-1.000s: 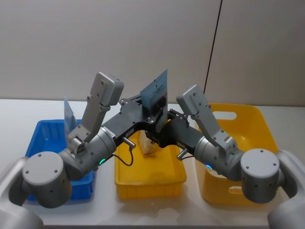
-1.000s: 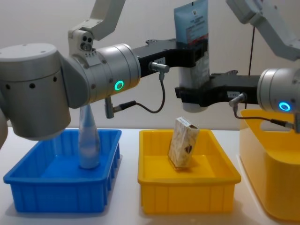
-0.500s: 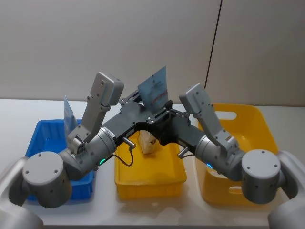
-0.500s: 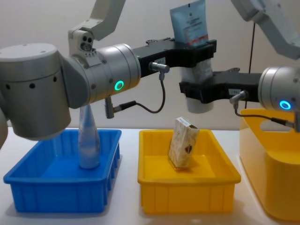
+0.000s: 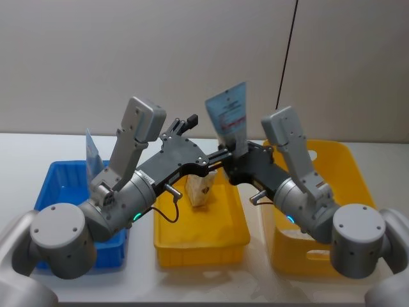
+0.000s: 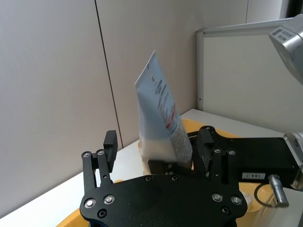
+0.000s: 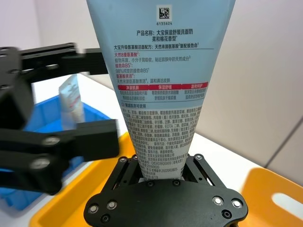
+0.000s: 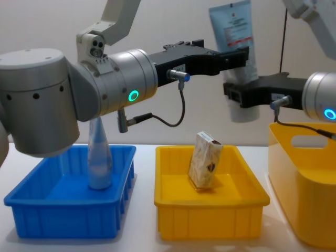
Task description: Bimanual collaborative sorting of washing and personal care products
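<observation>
Two fingers of the right gripper (image 7: pixel 163 172) squeeze the round lower end of a blue tube (image 7: pixel 158 80). The tube stands up with its flat end on top. The right wrist view shows its small print, a code and red words. The chest view shows the same tube (image 8: pixel 239 47) from the side, high above the yellow tray (image 8: pixel 210 202) and a bit to the right of it. The right gripper (image 8: pixel 247 97) holds it low down.

The left gripper (image 8: pixel 223 55) is spread wide and holds nothing. In the chest view its fingertips reach next to the tube, but I cannot tell if they touch. The left wrist view shows more. The left fingers (image 6: pixel 106 146) stand apart, and the tube (image 6: pixel 161 118) sits behind the gap, in the other gripper.

A beige carton (image 8: pixel 206 160) leans in the yellow tray. The head view shows the carton (image 5: pixel 199 188) under both arms, near the back of the tray (image 5: pixel 201 240).

Left of the yellow tray is a blue tray (image 8: pixel 68 210). A second tube (image 8: pixel 98 160) stands in it. Right of the yellow tray is a tall yellow bin (image 8: pixel 304 178).
</observation>
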`<control>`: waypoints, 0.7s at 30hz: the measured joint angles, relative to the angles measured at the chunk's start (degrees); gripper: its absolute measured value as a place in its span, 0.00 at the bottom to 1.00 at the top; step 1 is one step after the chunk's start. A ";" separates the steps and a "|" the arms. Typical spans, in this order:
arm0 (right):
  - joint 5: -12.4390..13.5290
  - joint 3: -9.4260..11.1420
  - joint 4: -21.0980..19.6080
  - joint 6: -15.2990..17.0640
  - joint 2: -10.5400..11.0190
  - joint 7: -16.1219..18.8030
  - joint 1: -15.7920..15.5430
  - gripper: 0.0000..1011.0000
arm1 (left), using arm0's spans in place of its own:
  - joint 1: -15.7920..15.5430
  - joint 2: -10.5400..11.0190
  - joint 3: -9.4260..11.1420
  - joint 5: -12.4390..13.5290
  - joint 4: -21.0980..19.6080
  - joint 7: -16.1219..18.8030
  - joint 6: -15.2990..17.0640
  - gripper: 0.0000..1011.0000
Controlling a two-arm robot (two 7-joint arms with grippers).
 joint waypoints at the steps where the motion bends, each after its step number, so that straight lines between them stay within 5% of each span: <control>1: -0.01 0.19 -0.07 0.08 -0.08 -0.41 -0.11 0.25 | 0.00 0.00 0.00 0.00 0.00 0.00 0.00 0.99; 21: -2.29 6.22 -1.86 2.65 -3.02 -12.92 -3.19 0.20 | 0.00 0.00 0.00 0.00 0.01 0.00 0.00 0.99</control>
